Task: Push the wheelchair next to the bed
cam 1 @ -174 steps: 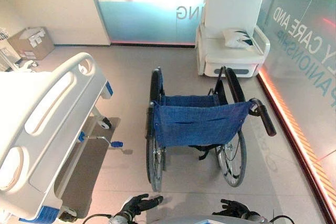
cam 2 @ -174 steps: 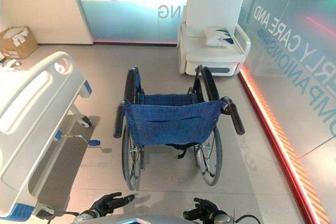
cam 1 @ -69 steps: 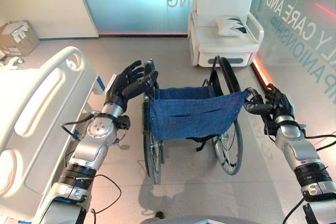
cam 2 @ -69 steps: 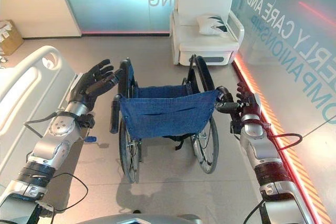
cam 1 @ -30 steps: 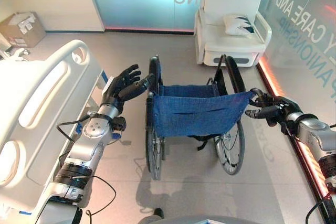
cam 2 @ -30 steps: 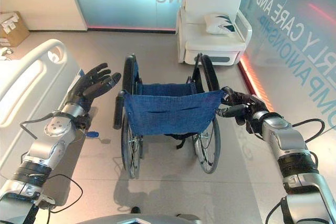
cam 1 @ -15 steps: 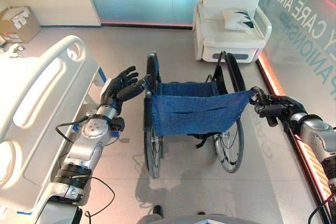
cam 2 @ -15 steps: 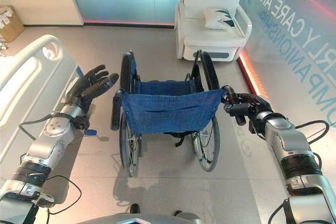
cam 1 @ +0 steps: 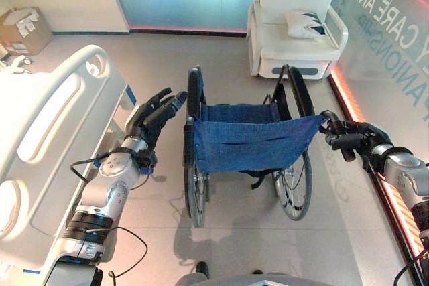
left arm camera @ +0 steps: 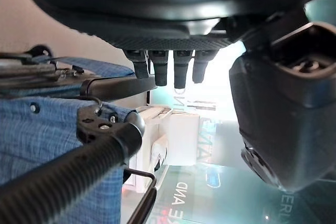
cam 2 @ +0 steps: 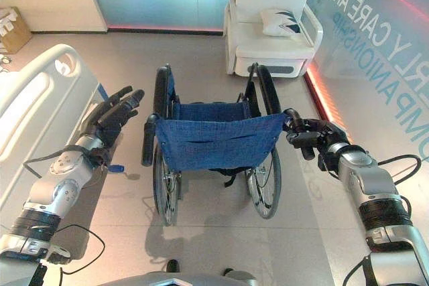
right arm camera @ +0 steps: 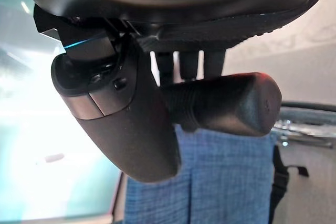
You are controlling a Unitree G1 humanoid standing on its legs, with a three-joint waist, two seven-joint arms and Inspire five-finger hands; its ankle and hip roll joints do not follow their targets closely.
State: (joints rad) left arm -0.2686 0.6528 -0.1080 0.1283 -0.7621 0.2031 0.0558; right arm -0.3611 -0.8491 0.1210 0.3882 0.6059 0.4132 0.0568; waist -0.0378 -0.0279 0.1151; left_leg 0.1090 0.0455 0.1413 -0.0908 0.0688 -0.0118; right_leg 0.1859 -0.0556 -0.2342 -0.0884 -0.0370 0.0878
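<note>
The wheelchair (cam 1: pixel 249 144), with a blue cloth back and black wheels, stands in the middle of the floor facing away from me. My left hand (cam 1: pixel 155 113) is open with straight fingers, beside the left wheel and just above the left push handle (cam 1: pixel 188 144), not touching it. In the left wrist view that handle (left arm camera: pixel 79 169) lies below the fingers (left arm camera: pixel 168 66). My right hand (cam 2: pixel 323 135) is at the right push handle (cam 2: pixel 295 128). The grip (right arm camera: pixel 220 103) lies between the thumb (right arm camera: pixel 118 124) and the curled fingers. The white bed (cam 1: pixel 57 122) is on the left.
A white armchair (cam 1: pixel 295 38) with a pillow stands beyond the wheelchair. A glass wall with a red floor strip (cam 1: pixel 392 199) runs close along the right. A cardboard box (cam 1: pixel 23 28) sits at the far left. Open floor lies between the bed and the wheelchair.
My left hand has turned more edge-on and drawn slightly toward the bed side. The right hand stays at the right handle. The wheelchair has hardly moved.
</note>
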